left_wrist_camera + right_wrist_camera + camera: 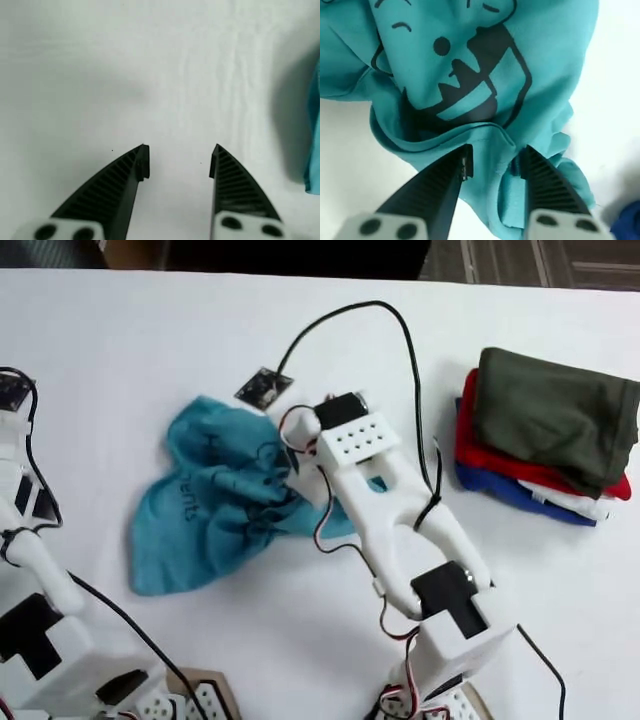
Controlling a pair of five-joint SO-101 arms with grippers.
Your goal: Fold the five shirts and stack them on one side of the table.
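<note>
On the white table (120, 330), the crumpled teal shirt (215, 500) lies mid-table, well apart from the stack of folded shirts (545, 430) at one side. A pinch here could likely catch several layers and drag the shirt into a heap. The right gripper (495, 155) stands partly open, its fingers (445, 180) astride a bunched ridge and touching the cloth. The left gripper (179, 155) gapes over bare table, holding nothing.

Your teal shirt (215, 495), 9 o'clock: soft matt cloth, rumpled, flat dark print. Folded stack (545, 435), 3 o'clock: matt cloth. Table (120, 340): smooth, matt, white. Your left gripper (179, 160), right gripper (495, 162): black ribbed matt plastic. Right arm (400, 500): smooth white plastic.
</note>
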